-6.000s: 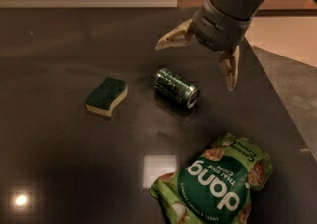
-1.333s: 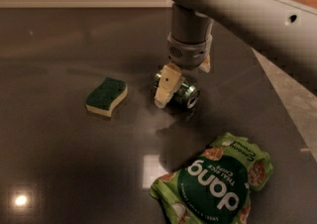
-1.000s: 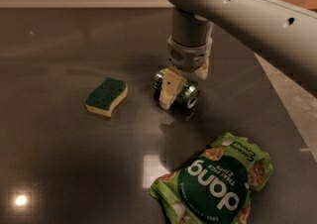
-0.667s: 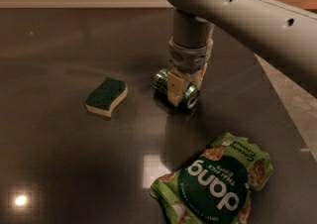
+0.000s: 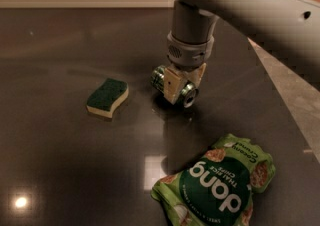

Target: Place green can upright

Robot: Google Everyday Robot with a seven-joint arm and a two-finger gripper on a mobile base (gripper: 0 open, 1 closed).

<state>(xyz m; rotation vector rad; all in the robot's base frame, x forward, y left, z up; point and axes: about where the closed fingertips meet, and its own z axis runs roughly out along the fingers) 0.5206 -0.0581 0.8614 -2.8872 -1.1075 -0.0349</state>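
The green can [image 5: 160, 77] lies on its side near the middle of the dark table [image 5: 60, 160], its silver ends pointing left-back and right-front. My gripper [image 5: 183, 87] comes straight down from the grey arm [image 5: 190, 35] and is shut on the can's middle. One cream finger [image 5: 172, 84] covers the near side and the other finger [image 5: 200, 72] sits behind. The can stays horizontal, at or just above the tabletop; I cannot tell which.
A sponge [image 5: 106, 97] with a green top and yellow base lies to the left of the can. A large green "dang" chips bag [image 5: 217, 187] lies at the front right. The table's right edge [image 5: 287, 120] runs diagonally, with paler floor beyond it.
The gripper came down from above the can with its fingers spread, straddled it, and closed on its middle. The can has barely shifted. The sponge and the bag have not moved.
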